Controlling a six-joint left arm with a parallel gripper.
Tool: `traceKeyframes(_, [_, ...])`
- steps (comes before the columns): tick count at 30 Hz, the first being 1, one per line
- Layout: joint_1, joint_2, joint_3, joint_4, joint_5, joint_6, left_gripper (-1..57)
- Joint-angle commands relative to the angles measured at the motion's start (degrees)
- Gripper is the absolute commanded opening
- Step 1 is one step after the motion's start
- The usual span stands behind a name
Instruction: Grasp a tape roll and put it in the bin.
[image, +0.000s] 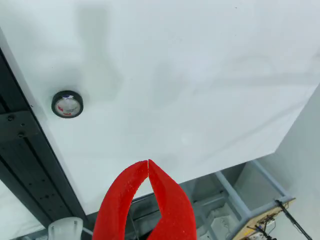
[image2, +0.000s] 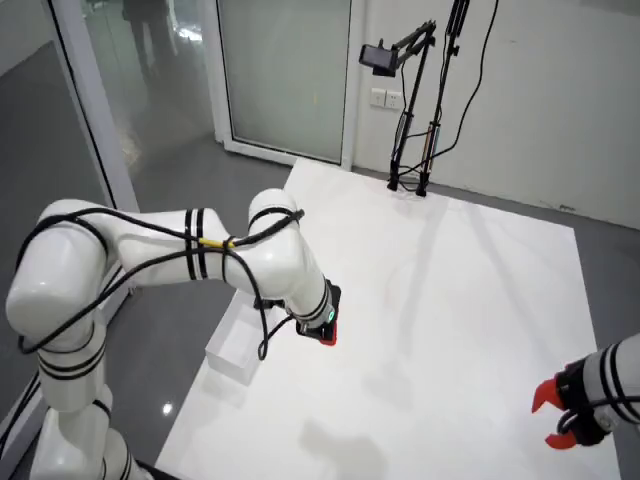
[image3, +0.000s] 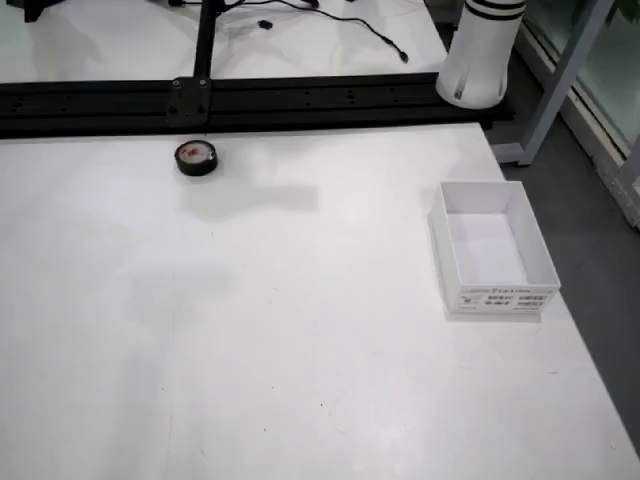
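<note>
Bright even indoor light, soft faint shadows on white table (image3: 300, 330), mild glare, sharp focus

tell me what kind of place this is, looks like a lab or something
Most likely a robotics lab or test room. A white robot arm with red fingers works over a big white table, a camera on a stand watches from the far end, and glass partitions wall off the grey-floored room.

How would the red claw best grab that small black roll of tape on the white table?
Probably from straight above. The small black tape roll lies flat on the white table, hole upward, so the red gripper could open and close across its outer rim, or put one finger in the hole.
</note>
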Motion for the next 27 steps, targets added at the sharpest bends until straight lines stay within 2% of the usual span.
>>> traceKeyframes(1, [0.0,0.0,0.0,0.0,0.0,0.0,0.0])
traceKeyframes(19, [0.0,0.0,0.0,0.0,0.0,0.0,0.0])
traceKeyframes(27, [0.8,-0.2,0.3,0.0,1.8,0.0,-0.4])
